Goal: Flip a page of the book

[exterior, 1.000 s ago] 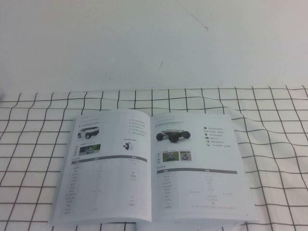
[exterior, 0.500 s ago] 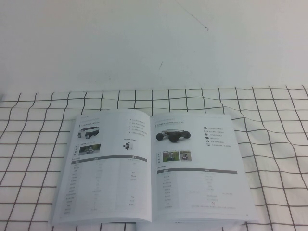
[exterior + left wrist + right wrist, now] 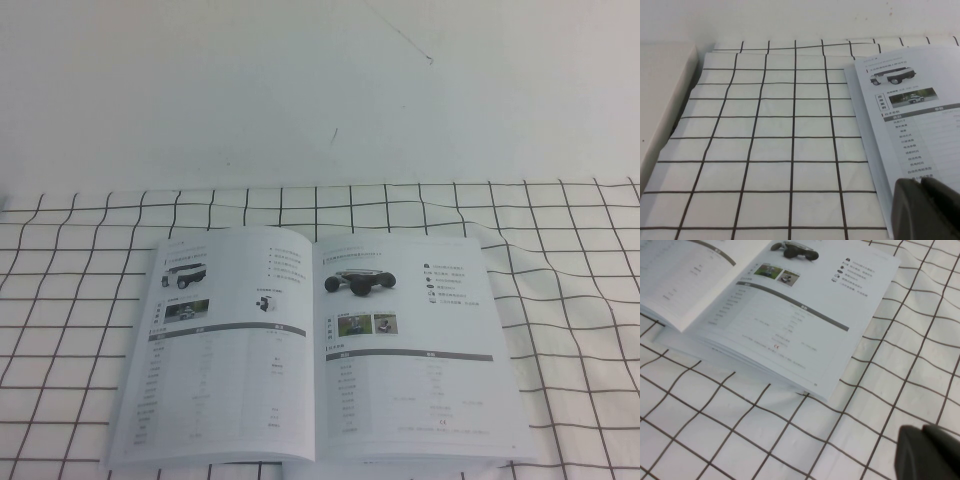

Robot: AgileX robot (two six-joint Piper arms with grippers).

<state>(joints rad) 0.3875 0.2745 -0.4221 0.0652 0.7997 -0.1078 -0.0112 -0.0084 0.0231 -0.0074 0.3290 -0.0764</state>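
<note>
Lying open and flat on the checked cloth (image 3: 80,300), the book (image 3: 315,350) sits in the middle of the near half, its near edge running off the high view. The page (image 3: 410,350) on the right lies level, its right edge and near-right corner free, with bare cloth beside them. The right gripper (image 3: 927,452) hovers just off that corner (fingers pressed together, touching nothing). The left gripper (image 3: 925,207) hangs above the book's left page; its fingers are closed. Open cloth stretches left.
</note>
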